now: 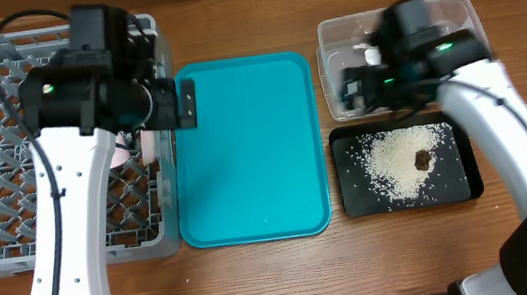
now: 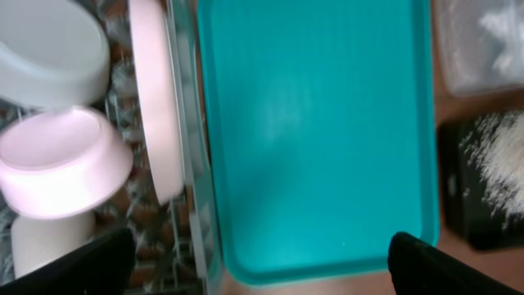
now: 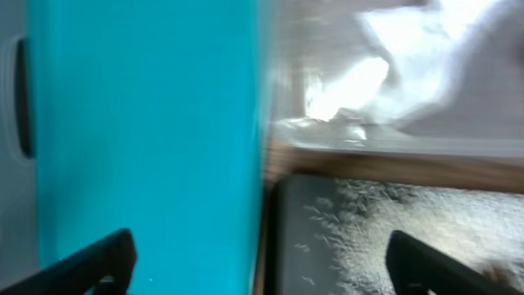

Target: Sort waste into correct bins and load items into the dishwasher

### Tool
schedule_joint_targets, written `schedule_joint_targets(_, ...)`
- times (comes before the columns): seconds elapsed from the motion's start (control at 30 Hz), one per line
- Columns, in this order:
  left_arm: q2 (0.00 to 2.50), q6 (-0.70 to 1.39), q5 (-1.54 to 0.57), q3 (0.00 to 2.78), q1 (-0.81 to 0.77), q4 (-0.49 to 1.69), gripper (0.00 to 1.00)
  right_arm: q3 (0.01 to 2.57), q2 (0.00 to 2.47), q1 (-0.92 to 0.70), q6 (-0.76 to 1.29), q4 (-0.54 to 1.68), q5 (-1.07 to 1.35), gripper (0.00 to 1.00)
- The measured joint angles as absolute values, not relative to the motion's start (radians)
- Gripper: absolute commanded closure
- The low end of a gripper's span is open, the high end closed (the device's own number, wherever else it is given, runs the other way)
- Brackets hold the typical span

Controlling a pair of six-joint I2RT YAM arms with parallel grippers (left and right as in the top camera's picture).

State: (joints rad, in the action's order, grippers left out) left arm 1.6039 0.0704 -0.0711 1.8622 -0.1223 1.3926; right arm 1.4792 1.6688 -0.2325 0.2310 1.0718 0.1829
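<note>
Seen from overhead, the rack (image 1: pixel 8 199) fills the 9 o'clock side of the table (image 1: pixel 260 279). The teal tray (image 1: pixel 246 170) lies in the middle. The tub (image 1: pixel 336 38) sits at 2 o'clock and the black tray (image 1: pixel 450 185) at 4 o'clock, just beside each other.

The left gripper (image 2: pixel 260 242) hangs over the line where the rack's 3 o'clock wall meets the teal tray. Its jaws stand wide apart and hold nothing; the fingers (image 2: pixel 82 266) show at the lower corners of the wrist view, with only tray and rack between them. In that blurred view the plate (image 2: pixel 155 106) stands on edge just inside the rack wall. The pink bowl (image 2: pixel 61 168) sits at 9 o'clock of the plate, a grey bowl (image 2: pixel 49 49) at 12 o'clock of the pink one, and the cup (image 2: pixel 37 246) at 6 o'clock of it, partly behind a finger.

The right gripper (image 3: pixel 260 240) hovers over the 9 o'clock end of the tub, near where the tub, black tray and teal tray come together. Its jaws are also spread wide, with nothing between them. Tissue (image 3: pixel 401 57) lies inside the tub, too blurred to count the pieces. Rice (image 1: pixel 396 161) is spread over the middle of the black tray, and the scrap (image 1: pixel 422 159) lies on the rice toward 3 o'clock.
</note>
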Motion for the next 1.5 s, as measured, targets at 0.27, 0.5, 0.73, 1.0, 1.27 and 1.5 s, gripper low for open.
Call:
schedule_joint_targets(0.27, 1.630, 0.054, -0.025, 1.861, -0.116, 1.580, 0.00, 1.482, 1.669, 0.070, 0.228, 1.296, 0.167, 0.00)
schedule_joint_targets(0.5, 1.552, 0.075, -0.021, 1.806, -0.115, 1.538, 0.00, 1.434, 1.591, 0.063, 0.210, 1.229, 0.121, 0.00)
schedule_joint_targets(0.73, 1.248, 0.076, -0.011, 1.570, -0.115, 1.336, 0.00, 1.225, 1.267, 0.022, 0.194, 1.022, 0.112, 0.00)
schedule_joint_targets(1.0, 0.843, 0.085, 0.010, 1.216, -0.115, 1.145, 0.00, 0.991, 0.899, 0.019, 0.187, 0.965, 0.081, 0.00)
schedule_joint_targets(1.27, 0.672, 0.120, 0.046, 1.130, -0.115, 1.128, 0.00, 0.976, 0.759, 0.019, 0.186, 1.007, 0.072, 0.00)
schedule_joint_targets(1.5, 0.679, 0.125, 0.047, 1.119, -0.115, 1.177, 0.00, 0.976, 0.794, 0.019, 0.186, 1.008, 0.071, 0.00)
